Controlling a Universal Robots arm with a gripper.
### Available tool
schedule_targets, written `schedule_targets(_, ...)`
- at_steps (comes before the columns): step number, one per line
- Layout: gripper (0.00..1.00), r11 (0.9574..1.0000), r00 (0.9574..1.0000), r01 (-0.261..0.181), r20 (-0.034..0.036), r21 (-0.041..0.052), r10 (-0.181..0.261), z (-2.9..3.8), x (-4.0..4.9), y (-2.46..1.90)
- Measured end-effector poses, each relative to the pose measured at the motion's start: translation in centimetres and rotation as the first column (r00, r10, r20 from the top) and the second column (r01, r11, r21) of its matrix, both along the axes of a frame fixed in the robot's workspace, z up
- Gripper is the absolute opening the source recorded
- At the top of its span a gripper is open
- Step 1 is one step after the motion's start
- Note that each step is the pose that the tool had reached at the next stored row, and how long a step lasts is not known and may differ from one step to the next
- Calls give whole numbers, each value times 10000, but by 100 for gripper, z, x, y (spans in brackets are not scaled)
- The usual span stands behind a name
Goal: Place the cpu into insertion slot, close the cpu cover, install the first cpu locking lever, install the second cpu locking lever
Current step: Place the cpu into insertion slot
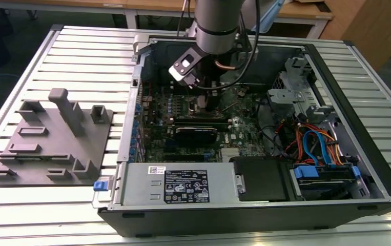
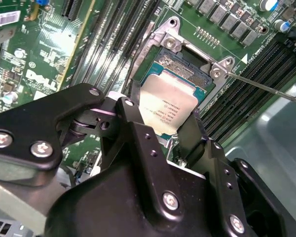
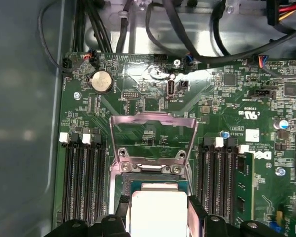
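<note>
The cpu [image 2: 170, 101] has a dull silver top and hangs slightly tilted just above the insertion slot [image 2: 183, 66]. My gripper [image 2: 165, 118] is shut on it, one black finger on each side. In the first wrist view the cpu [image 3: 158, 205] sits between the same fingers [image 3: 193, 207] over the dark socket [image 3: 155, 181]. The cpu cover [image 3: 153, 119] stands raised behind the socket. A thin locking lever [image 2: 266, 89] sticks out to one side, unlatched. In the exterior view my gripper [image 1: 202, 100] is deep inside the open computer case [image 1: 250, 212].
Long black memory slots [image 3: 84, 182] flank the socket on both sides. Cables [image 1: 311, 143] and a drive cage fill the case toward the exterior view's right, with a power supply [image 1: 175, 182] in front. A grey fixture [image 1: 52, 138] stands on the slatted table at the exterior view's left.
</note>
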State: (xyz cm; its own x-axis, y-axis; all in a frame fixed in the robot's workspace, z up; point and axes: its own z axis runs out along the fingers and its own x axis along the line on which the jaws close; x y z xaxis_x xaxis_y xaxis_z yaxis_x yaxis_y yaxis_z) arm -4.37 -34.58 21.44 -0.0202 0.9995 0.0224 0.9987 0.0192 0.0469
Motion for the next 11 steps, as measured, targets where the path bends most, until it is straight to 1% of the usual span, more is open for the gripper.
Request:
schedule_targets(4, 54, 10000, 10000, 0, 1, 1, 0, -45, -9, 24)
schedule_targets(11, 54, 10000, 10000, 68, 0, 1, -68, -137, -22, 30)
